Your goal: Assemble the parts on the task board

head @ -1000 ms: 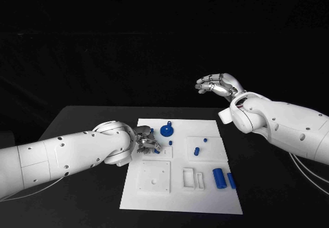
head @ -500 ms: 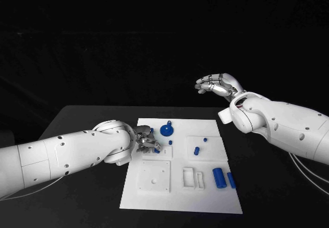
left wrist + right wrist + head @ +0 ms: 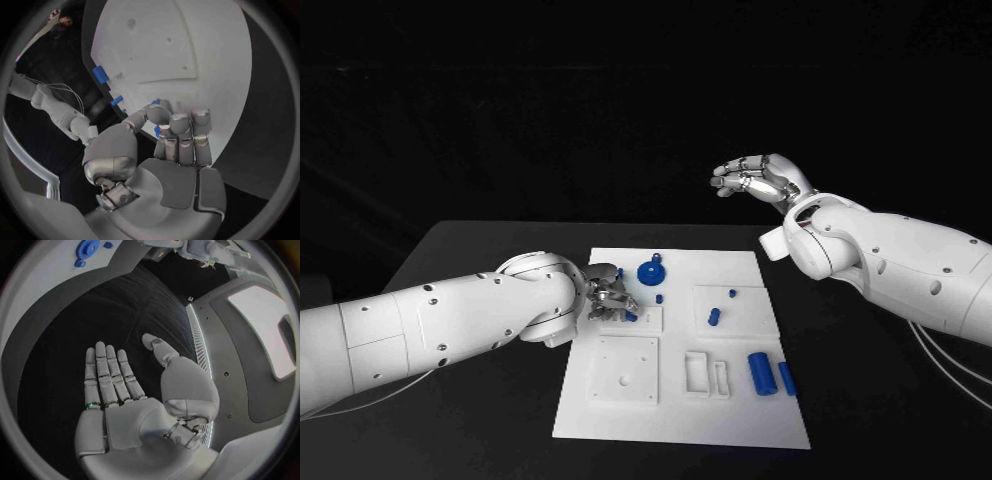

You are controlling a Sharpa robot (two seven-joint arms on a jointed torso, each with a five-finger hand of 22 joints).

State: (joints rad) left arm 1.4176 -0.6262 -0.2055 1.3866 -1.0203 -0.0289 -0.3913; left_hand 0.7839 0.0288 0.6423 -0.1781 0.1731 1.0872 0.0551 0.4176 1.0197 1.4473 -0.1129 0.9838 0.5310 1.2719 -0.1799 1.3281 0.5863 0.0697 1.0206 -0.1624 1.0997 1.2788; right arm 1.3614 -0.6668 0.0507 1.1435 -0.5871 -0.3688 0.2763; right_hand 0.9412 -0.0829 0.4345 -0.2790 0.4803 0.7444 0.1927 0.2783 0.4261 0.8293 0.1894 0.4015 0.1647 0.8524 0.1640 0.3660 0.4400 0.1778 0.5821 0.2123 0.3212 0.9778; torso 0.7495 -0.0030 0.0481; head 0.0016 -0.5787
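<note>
The black tabletop point(image 3: 473, 250) carries the white rectangular task board point(image 3: 733, 420). The left hand point(image 3: 606, 297) pinches a small blue plastic part point(image 3: 157, 131) over the board's small slotted plate. The right hand point(image 3: 759, 178) hangs raised, fingers apart, holding nothing. Best to lower slowly, keeping the part square to its seat.
</note>
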